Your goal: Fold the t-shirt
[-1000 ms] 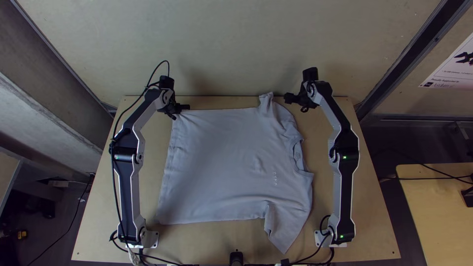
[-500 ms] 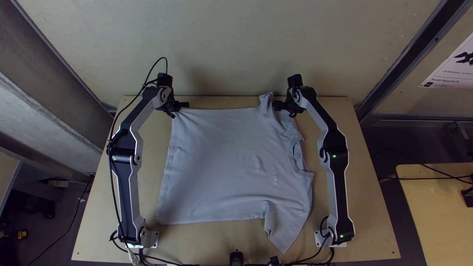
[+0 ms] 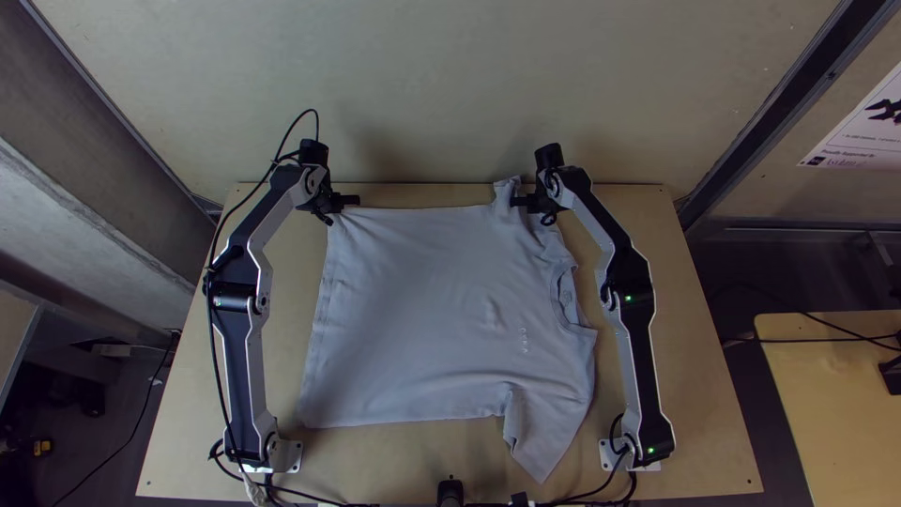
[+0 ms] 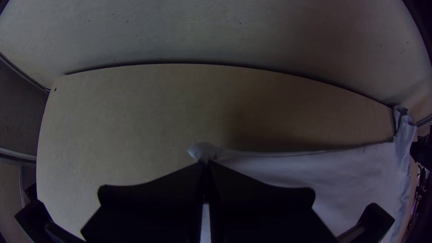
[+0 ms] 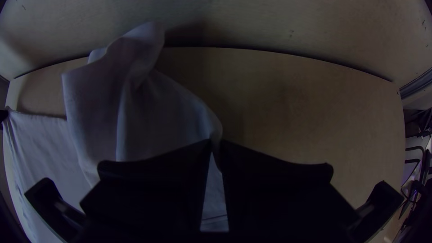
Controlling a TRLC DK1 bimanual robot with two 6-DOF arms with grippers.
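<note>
The left gripper (image 3: 353,200) has its 2 fingers closed together on the far hem corner of the t-shirt (image 3: 422,310). The shirt lies spread on the light wooden table (image 3: 694,404), hem toward the left arm, neckline toward the right, the near sleeve (image 3: 547,451) flat and the far sleeve (image 3: 507,191) bunched upward. Beside that sleeve, the right gripper (image 3: 518,201) is nearly closed; in the dim wrist view, its 2 fingertips appear to pinch a shirt edge.
</note>
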